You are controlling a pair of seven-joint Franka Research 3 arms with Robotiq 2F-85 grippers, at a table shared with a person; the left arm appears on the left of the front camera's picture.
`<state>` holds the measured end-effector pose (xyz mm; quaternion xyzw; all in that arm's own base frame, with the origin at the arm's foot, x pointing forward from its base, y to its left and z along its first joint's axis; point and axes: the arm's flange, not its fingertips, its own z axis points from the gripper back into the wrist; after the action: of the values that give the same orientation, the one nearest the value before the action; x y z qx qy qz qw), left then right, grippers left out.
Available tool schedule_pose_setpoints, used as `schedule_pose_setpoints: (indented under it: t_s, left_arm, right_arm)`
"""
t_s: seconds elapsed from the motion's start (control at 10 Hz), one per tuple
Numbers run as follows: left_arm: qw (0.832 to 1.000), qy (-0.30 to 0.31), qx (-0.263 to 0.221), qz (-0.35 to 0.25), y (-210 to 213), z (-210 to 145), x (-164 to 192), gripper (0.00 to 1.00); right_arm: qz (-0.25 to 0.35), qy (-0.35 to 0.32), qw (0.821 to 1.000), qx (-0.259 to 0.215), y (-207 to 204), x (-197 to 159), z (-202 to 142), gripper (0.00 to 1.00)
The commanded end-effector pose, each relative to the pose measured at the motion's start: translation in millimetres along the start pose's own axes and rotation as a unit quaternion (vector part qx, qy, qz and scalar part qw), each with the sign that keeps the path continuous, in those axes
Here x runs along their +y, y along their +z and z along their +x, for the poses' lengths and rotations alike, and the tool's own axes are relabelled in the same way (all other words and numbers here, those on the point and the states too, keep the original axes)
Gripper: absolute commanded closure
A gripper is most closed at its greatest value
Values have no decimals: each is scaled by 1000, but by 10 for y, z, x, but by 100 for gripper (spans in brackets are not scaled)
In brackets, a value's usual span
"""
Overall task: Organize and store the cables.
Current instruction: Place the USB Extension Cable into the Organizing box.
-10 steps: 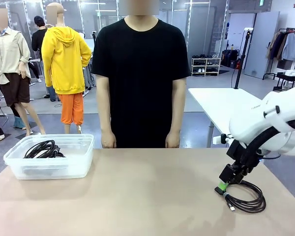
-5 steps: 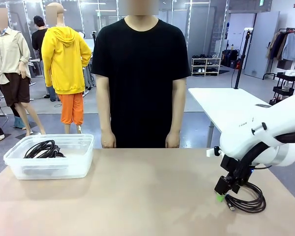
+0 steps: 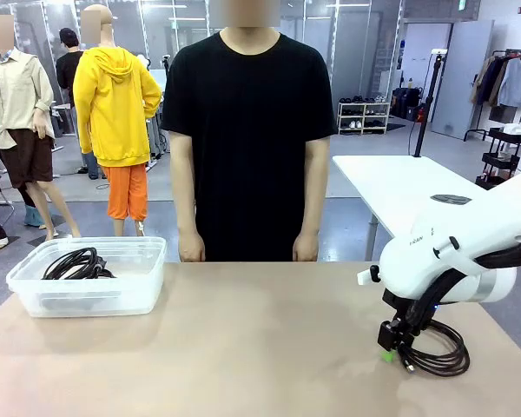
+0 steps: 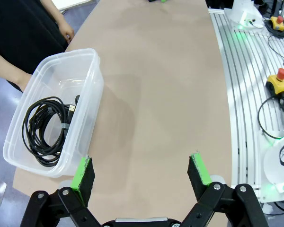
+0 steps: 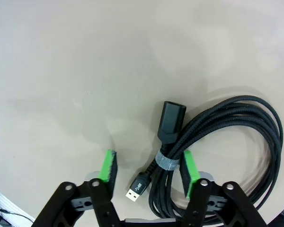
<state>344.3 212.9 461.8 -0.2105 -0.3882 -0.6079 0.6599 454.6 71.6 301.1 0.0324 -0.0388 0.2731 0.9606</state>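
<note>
A black coiled cable (image 3: 443, 356) lies on the table at the front right. My right gripper (image 3: 389, 346) is down at its left edge. In the right wrist view the fingers straddle the cable's (image 5: 236, 123) taped section and USB plug. The right pad (image 5: 188, 170) lies against the strands and the left pad (image 5: 109, 170) stands apart, so my right gripper (image 5: 147, 170) is open with nothing clamped. Another coiled cable (image 3: 74, 265) lies in the clear plastic box (image 3: 35, 300) at the left. My left gripper (image 4: 141, 172) hangs open above the table beside that box (image 4: 92, 56) and its cable (image 4: 45, 127).
A person in a black T-shirt (image 3: 247, 130) stands at the far edge of the table, hands hanging at the sides. The tan tabletop (image 3: 243, 347) stretches bare between the box and the right arm.
The right arm has come down and shifted a little left, bringing its gripper from just above the cable down to the table at the coil's left edge.
</note>
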Motion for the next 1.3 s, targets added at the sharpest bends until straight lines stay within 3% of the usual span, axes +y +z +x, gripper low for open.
schedule_pose_setpoints:
  t_s: [0.0,0.4,0.6,0.9,1.2]
  left_arm:
    - [1000,-11,-13,5,-16,11,-37,0]
    - [1000,-11,-13,5,-16,11,-37,0]
    - [1000,-11,-13,5,-16,11,-37,0]
    - [1000,-11,-13,5,-16,11,-37,0]
    - [1000,-11,-13,5,-16,11,-37,0]
  right_arm:
    - [-17,-11,1000,-1,-31,40,97,100]
    - [-27,-7,1000,0,25,61,155,100]
    - [-65,6,998,-9,287,95,219,100]
    - [-60,-6,998,-25,786,314,372,100]
    - [-55,-29,998,-25,880,473,480,100]
